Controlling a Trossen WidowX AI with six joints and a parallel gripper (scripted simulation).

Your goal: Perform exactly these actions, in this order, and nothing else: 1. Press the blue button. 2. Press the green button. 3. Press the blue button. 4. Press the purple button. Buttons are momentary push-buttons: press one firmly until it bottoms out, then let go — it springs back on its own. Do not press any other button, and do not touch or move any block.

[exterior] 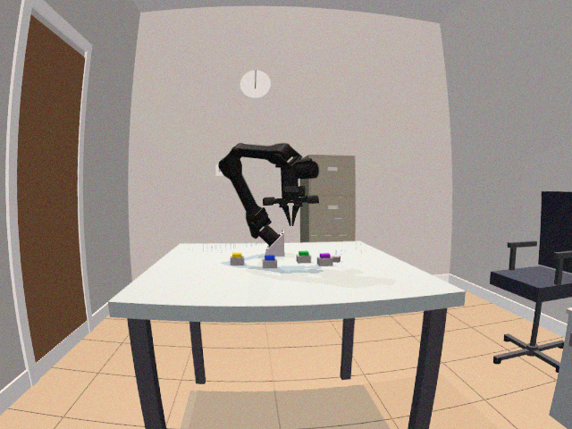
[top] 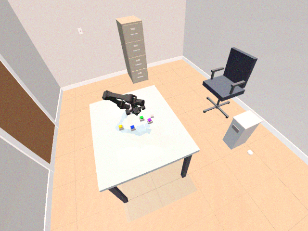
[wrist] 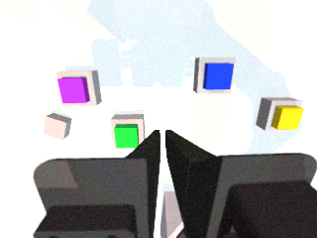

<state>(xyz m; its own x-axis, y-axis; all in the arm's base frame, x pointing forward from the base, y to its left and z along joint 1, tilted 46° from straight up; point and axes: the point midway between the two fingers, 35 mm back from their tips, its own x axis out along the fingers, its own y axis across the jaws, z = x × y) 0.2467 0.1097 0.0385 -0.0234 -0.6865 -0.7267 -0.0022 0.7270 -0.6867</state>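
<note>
The square blue push-button on its grey base [exterior: 269,261] sits on the white rectangular table [exterior: 222,290] between the yellow push-button [exterior: 237,258] and the green push-button [exterior: 303,256], with the purple push-button [exterior: 324,258] and a small pale block [wrist: 57,125] beyond the green one. The black parallel-jaw gripper [exterior: 290,220] hangs high above the table, pointing down, its tips over the space near the green push-button in the wrist view. Its fingers are pinched nearly together and hold nothing.
</note>
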